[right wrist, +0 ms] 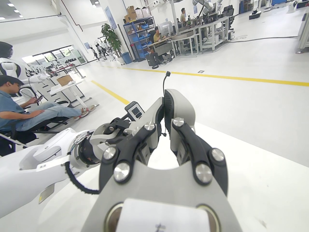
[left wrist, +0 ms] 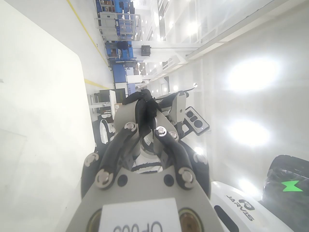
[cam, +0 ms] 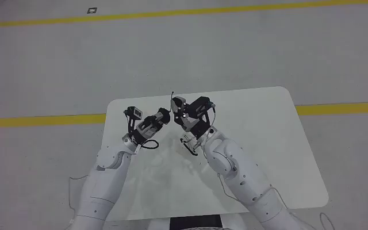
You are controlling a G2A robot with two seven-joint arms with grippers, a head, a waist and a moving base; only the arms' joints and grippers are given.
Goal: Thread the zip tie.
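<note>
Right jaws pinched shut on zip tie (right wrist: 164,83), held up over counter (cam: 264,121). Thin black plastic strap, long axis in line with the fingers (right wrist: 179,102). Small blocky head (right wrist: 167,74) pokes out past them, short tail end shows below. Left jaws closed too, black pads (left wrist: 144,114) together, nothing clearly held, just beside the right ones. Right arm nearer the free head

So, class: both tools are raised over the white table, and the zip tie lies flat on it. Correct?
No. The zip tie is pinched in the right tool, its head poking past the tips, as the right wrist view shows. It and the left tool are raised over the white table.
</note>
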